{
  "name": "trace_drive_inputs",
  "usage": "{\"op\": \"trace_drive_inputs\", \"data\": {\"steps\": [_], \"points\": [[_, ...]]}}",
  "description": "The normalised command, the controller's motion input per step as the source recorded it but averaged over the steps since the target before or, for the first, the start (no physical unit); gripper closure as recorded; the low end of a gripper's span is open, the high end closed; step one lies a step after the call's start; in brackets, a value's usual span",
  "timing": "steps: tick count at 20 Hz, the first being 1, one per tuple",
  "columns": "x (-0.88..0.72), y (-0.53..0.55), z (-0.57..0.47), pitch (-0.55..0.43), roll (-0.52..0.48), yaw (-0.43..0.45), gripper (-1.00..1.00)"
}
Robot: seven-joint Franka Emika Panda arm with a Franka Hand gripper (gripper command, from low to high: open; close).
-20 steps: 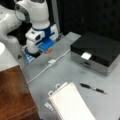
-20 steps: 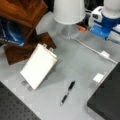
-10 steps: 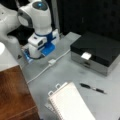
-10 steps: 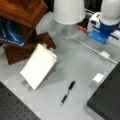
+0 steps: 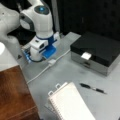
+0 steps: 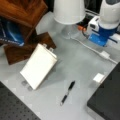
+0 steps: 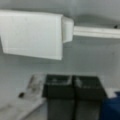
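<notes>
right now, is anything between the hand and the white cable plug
Nothing visible does. In the wrist view the shut hand sits just short of the white cable plug, with only bare grey table between them.

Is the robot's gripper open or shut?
Shut. In the wrist view the gripper's two dark fingers press together with no gap, just above a white cable plug.

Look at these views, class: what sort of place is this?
Probably a robotics lab bench: a grey table carrying a robot arm with its gripper low over a white cable adapter, beside a notebook and pen.
</notes>
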Motion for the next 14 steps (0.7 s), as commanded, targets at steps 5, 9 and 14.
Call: {"op": "trace_drive_inputs", "data": {"steps": [5, 9, 14], "points": [[-0.72, -0.16, -0.54, -0.538, 0.076, 0.000, 1.00], [-0.79, -0.20, -0.51, -0.547, 0.073, 0.007, 1.00], [-0.84, -0.21, -0.46, -0.564, 0.063, 0.008, 1.00]]}}
